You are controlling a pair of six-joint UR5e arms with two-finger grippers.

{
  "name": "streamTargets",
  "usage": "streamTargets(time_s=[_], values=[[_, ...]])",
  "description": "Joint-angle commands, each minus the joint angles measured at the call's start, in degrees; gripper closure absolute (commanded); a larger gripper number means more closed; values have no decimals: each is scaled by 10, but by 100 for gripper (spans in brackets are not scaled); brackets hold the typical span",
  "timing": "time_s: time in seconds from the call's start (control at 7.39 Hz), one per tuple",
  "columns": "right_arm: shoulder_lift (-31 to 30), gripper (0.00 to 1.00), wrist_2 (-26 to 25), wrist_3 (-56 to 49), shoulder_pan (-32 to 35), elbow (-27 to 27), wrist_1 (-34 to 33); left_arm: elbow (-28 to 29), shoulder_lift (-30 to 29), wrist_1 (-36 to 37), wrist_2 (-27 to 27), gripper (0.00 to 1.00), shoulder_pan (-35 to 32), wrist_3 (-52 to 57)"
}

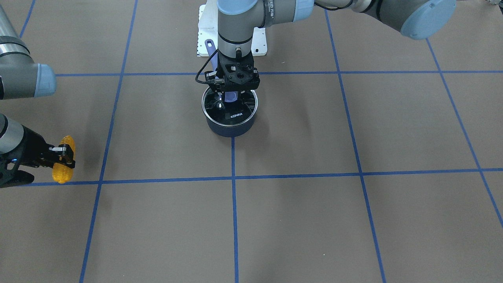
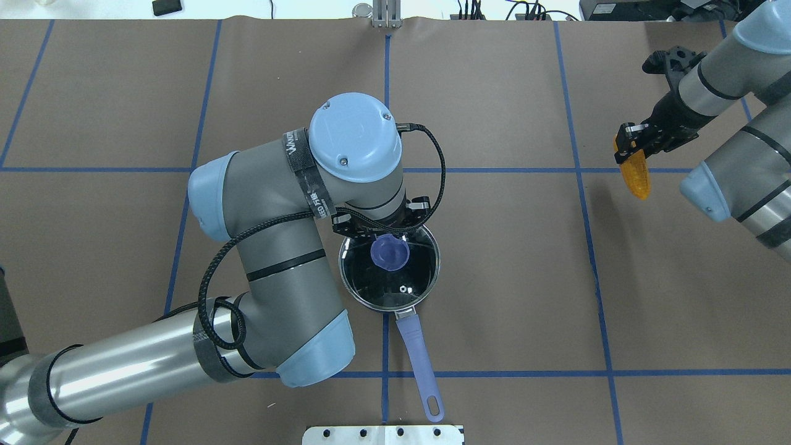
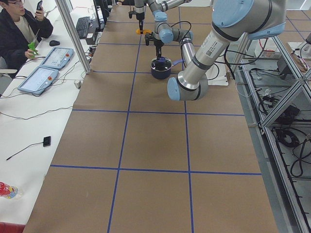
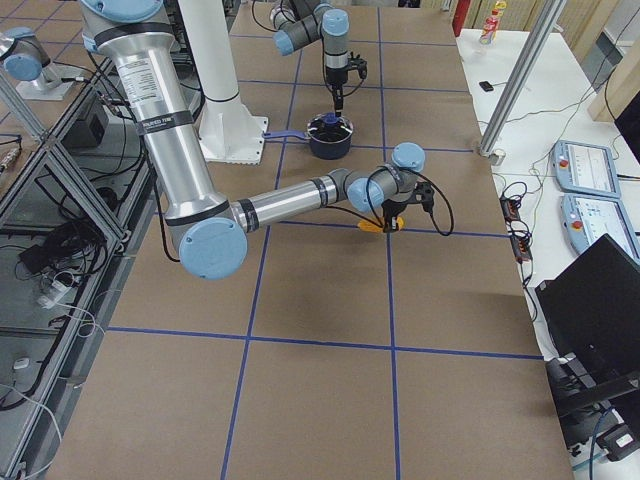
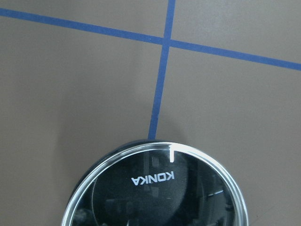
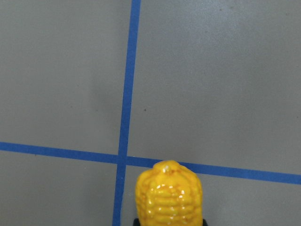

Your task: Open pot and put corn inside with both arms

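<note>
Small dark navy pot (image 1: 230,129) sits upright mid-table right on a blue tape line (image 1: 234,220), long purple-blue handle pointing back at the robot's base. The glass lid (image 1: 235,114) is still on it. The left gripper (image 1: 230,98) comes straight down with its fingers either side of the lid's purple knob (image 2: 389,252), can't tell if it's actually squeezing. The orange-yellow bumpy corn (image 1: 62,173) is way off to the robot's right, pinched across its middle by the right gripper (image 1: 64,154), low over a tape crossing
</note>
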Motion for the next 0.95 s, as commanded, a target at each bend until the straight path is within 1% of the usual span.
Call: streamTargets(time_s=[0.0,0.14,0.27,0.54,0.81], values=[[3,100,0,0,1,0,-4,-1,1,7,1,50,0,7],[3,100,0,0,1,0,-4,0,5,6,0,26,1,7],[3,100,0,0,1,0,-4,-2,5,5,2,14,2,7],[4,100,1,0,1,1,-4,-4,2,5,2,5,4,8],[4,100,1,0,1,1,-4,1,3,5,5,3,14,26]])
